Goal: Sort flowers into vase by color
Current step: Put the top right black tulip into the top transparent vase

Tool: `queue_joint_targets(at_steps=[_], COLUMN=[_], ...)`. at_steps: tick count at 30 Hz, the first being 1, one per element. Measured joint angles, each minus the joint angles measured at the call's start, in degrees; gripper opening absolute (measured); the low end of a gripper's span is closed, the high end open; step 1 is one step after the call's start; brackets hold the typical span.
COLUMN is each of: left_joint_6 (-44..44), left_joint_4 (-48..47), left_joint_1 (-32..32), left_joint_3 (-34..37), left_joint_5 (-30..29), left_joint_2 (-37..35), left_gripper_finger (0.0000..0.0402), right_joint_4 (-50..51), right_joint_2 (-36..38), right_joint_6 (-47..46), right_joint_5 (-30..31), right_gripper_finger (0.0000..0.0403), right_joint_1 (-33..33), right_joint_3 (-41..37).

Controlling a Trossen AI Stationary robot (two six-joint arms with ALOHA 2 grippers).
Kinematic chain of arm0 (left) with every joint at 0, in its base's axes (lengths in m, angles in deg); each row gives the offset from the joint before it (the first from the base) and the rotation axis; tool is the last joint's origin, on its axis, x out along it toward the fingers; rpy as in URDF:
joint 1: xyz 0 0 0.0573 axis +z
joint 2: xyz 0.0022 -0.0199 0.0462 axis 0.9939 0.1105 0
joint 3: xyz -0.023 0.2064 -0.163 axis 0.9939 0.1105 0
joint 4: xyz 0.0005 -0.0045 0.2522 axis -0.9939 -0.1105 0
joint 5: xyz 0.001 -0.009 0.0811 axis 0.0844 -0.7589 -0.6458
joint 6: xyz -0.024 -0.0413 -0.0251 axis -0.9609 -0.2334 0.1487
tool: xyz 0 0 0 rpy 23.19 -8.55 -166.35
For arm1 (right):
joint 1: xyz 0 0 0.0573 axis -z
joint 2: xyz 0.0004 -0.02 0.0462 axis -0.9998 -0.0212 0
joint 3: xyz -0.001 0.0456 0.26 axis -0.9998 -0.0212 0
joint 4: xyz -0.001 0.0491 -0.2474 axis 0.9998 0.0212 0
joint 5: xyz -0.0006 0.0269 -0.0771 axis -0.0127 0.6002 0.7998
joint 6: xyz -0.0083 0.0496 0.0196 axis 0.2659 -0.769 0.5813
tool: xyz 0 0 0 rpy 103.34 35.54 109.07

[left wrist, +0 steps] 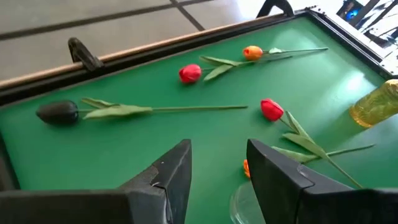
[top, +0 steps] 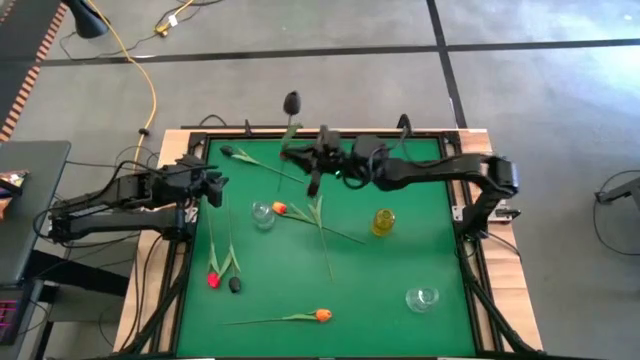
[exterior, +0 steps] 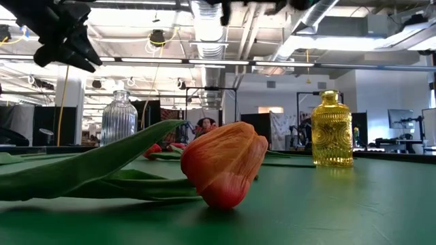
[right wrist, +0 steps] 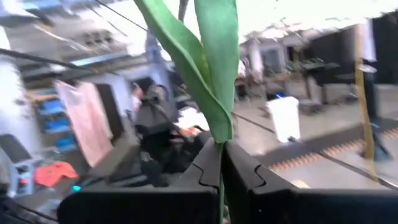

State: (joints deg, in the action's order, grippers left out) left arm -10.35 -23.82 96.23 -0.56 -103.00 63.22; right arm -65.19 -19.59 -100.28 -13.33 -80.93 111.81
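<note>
Your inventory, nearest first.

Containers: the small clear vase sits nearest you on the right side of the green table; nothing shows in it. Farther in, the yellow glass vase stands upright right of centre, with no stems in it. Left of centre stands a clear ribbed vase, also without stems.

Loose flowers on the table: an orange tulip lies closest to you, its stem pointing left. Behind it, on the left, a red tulip and a black tulip lie side by side, stems running away from you. An orange-red tulip lies just beside the clear ribbed vase, and its stem crosses another leafy stem at mid-table. Another black tulip lies near the far left edge.

Right hand: you will find it over the far centre of the table, closed on the stem of a third black tulip, whose head hangs beyond the far table edge. In the right wrist view a green leaf rises from between the closed fingers.

Left hand: it hovers above the left edge of the table, fingers parted, holding nothing.
</note>
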Motion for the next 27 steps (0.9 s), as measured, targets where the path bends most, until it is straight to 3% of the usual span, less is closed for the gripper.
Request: queue_joint_targets(at_steps=[10,19,27], left_joint_6=[-2.4,-2.5,-2.5], left_joint_4=[-1.3,-1.4,-1.5], left_joint_1=[0.0,0.0,0.0], left_joint_3=[0.0,0.0,0.0], left_joint_5=[2.6,3.5,3.5], left_joint_2=[0.0,0.0,0.0], left_gripper_finger=[0.0141,0.0141,0.0141], right_joint_4=[-19.7,-20.0,-15.7], right_joint_2=[-13.0,-19.8,-20.6], right_joint_6=[-1.1,-1.8,-0.4], right_joint_5=[-1.5,-4.6,-4.4], right_gripper_finger=[0.0028,0.0027,0.0027], right_joint_1=[-0.3,-1.2,-1.4], right_joint_3=[0.4,5.8,6.4])
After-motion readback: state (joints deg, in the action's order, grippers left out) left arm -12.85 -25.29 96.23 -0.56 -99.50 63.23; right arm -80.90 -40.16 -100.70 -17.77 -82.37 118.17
